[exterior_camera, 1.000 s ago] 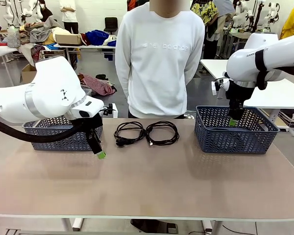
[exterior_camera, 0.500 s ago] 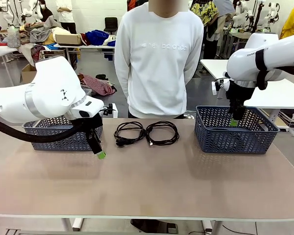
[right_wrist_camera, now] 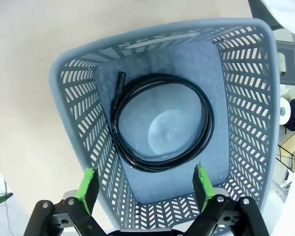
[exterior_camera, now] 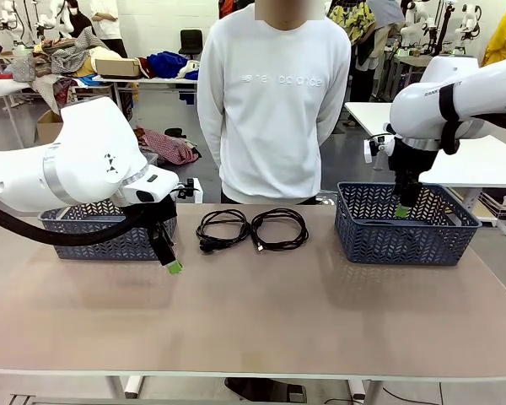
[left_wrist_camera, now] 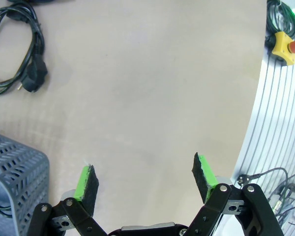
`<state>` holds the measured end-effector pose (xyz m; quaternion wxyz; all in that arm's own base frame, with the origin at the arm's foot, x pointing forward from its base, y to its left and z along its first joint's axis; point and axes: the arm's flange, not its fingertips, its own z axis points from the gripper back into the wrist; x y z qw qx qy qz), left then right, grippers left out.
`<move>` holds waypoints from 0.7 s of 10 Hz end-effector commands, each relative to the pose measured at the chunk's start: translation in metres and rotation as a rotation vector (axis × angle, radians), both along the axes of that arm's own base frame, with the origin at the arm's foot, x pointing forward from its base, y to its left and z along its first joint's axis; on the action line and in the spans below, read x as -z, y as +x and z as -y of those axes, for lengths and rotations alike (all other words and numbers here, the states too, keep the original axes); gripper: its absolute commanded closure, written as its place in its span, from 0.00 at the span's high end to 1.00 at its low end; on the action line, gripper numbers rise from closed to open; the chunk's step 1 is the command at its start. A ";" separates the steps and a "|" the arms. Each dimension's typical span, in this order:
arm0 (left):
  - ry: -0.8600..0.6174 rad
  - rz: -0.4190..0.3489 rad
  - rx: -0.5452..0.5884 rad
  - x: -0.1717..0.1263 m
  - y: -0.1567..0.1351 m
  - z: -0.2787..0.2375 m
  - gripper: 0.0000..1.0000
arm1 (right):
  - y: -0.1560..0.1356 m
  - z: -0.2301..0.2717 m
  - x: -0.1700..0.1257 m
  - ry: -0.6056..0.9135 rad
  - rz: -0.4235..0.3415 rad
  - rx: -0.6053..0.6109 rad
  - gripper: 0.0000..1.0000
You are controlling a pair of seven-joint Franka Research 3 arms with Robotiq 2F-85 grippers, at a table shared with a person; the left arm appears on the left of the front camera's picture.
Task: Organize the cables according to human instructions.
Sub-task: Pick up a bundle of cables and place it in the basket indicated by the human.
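1. One cable coil (right_wrist_camera: pixel 162 123) is lying flat on the floor of the right basket (right_wrist_camera: pixel 64 98), directly beneath the right end effector (right_wrist_camera: pixel 145 179). Its fingers are standing apart and gripping nothing, so this cable looks sorted.
2. Two coils are waiting on the counter (exterior_camera: pixel 278 312). The nearer coil (exterior_camera: pixel 223 228) is lying just beyond the left end effector (exterior_camera: pixel 173 266), toward its right. The other coil (exterior_camera: pixel 279 228) is sitting just beside the first, farther off.
3. The left end effector is hovering above the counter, fingers spread and empty.
4. The left basket (exterior_camera: pixel 110 236) is standing close behind it. I can see part of a cable inside the basket.
5. A person (exterior_camera: pixel 274 101) is standing beyond the coils, hands out of sight.
6. Nothing is blocking the reach, though the two neighbouring coils may be risking a snag.
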<state>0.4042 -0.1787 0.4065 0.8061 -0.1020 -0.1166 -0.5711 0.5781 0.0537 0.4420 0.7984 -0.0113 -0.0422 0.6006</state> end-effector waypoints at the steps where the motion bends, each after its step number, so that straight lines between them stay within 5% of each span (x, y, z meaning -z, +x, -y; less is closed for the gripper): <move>1: -0.003 -0.002 -0.007 0.000 -0.001 -0.001 1.00 | 0.000 0.000 0.000 0.000 0.000 0.000 1.00; 7: -0.003 -0.002 -0.007 0.000 -0.001 -0.001 1.00 | -0.051 -0.042 -0.039 0.167 0.034 0.215 1.00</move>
